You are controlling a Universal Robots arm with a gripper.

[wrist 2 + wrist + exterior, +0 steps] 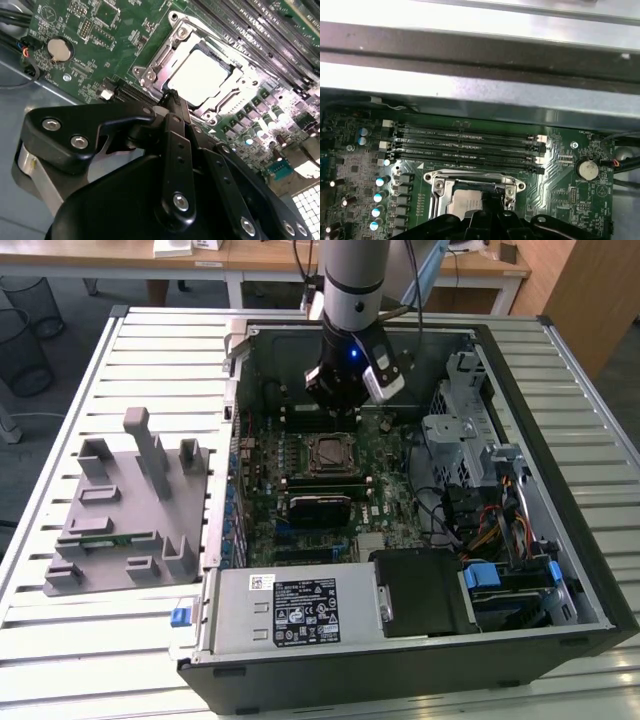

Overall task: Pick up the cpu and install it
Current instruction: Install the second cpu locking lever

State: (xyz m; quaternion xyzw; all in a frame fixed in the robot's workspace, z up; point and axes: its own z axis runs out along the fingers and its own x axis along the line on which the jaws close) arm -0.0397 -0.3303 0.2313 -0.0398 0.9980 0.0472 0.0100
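Note:
The cpu [200,76], a flat square chip with a shiny silver top, lies inside the metal-framed socket [150,74] on the green motherboard. It is also seen in the exterior view as the cpu [330,452] and, partly hidden by the gripper, in the first wrist view as the cpu [468,202]. My gripper [173,98] hangs just above the socket's edge with its black fingers [175,145] drawn together and nothing between them. In the exterior view the gripper [338,412] stands over the far side of the socket.
The open computer case [590,540] lies on a slatted white table [130,660]. Memory slots [465,145] run beside the socket. A power supply [290,610] and drive bays [510,580] fill the near side. A grey fixture [130,510] stands at the exterior view's left.

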